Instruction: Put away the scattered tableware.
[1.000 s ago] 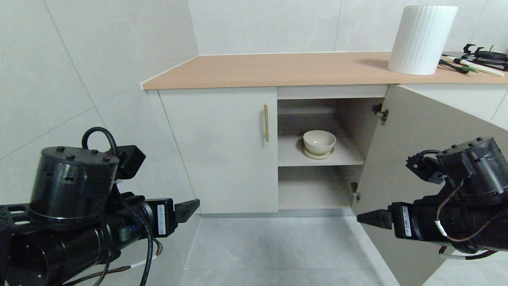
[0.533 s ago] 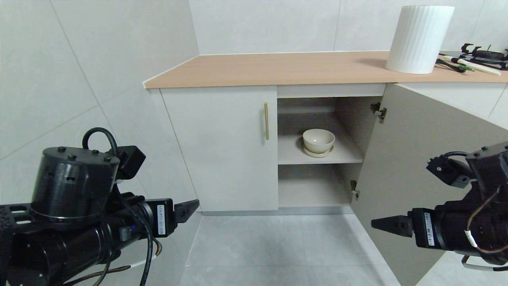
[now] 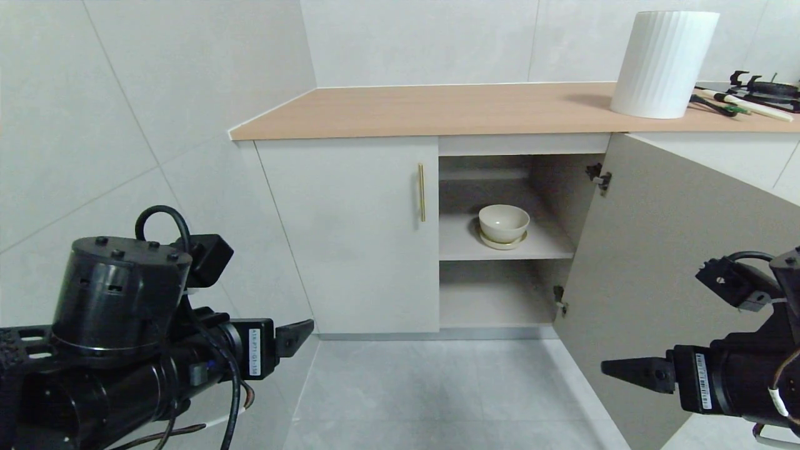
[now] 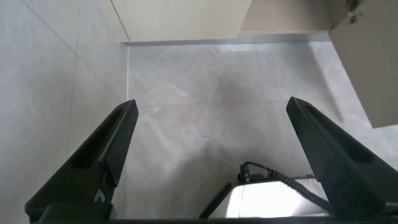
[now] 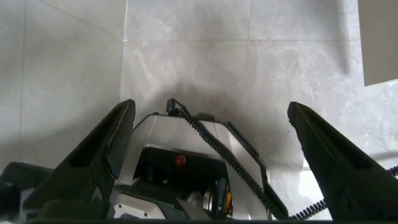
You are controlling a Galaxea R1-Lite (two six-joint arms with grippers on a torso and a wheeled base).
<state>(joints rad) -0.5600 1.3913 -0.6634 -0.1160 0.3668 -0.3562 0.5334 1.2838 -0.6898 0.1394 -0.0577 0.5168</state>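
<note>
While both arms sit low over the grey tiled floor point(image 3: 437, 387), the left gripper point(image 3: 300, 330) and the right gripper point(image 3: 615, 369) hold their black fingers point(image 4: 112, 143) spread wide, with nothing between them. Ahead of the two grippers and higher, roughly midway between them and well apart from either, a cream ceramic bowl point(image 3: 504, 222) rests on a matching round saucer point(image 3: 500, 244) on the upper shelf point(image 3: 462, 240) of a white cabinet. The cabinet's open grey door point(image 3: 650, 250) stands near the right gripper. A tall white ribbed cylinder point(image 3: 664, 62) stands on the wooden countertop point(image 3: 437, 106) high above that gripper.
</note>
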